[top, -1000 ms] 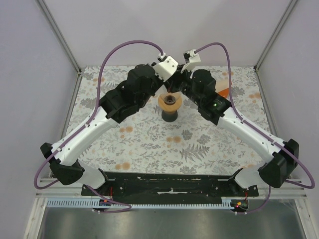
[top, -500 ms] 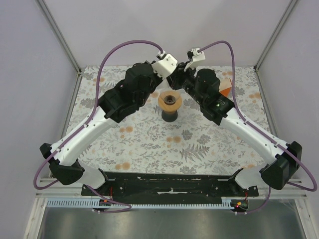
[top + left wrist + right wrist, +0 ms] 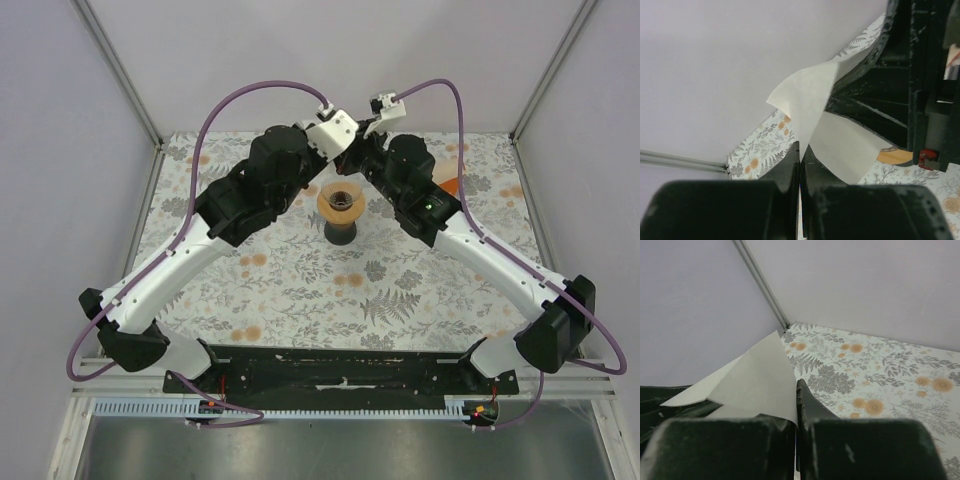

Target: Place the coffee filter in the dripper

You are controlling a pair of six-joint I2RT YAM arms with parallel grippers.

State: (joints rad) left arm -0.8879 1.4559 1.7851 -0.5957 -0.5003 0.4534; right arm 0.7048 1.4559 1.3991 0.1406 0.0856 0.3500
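Floral table [image 3: 400, 280]: left gripper [image 3: 800, 150] and right gripper [image 3: 796, 390] pinch the coffee filter [image 3: 810, 95] tight, beyond the dripper [image 3: 340, 203]; next, probably spread and lower it.

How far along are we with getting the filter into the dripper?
Done: the coffee filter is picked up. In hand: the left gripper and the right gripper both pinch it, jaws shut, on the far side of the dripper. Left: the dripper shows no paper inside, so the filter must be brought over and seated.
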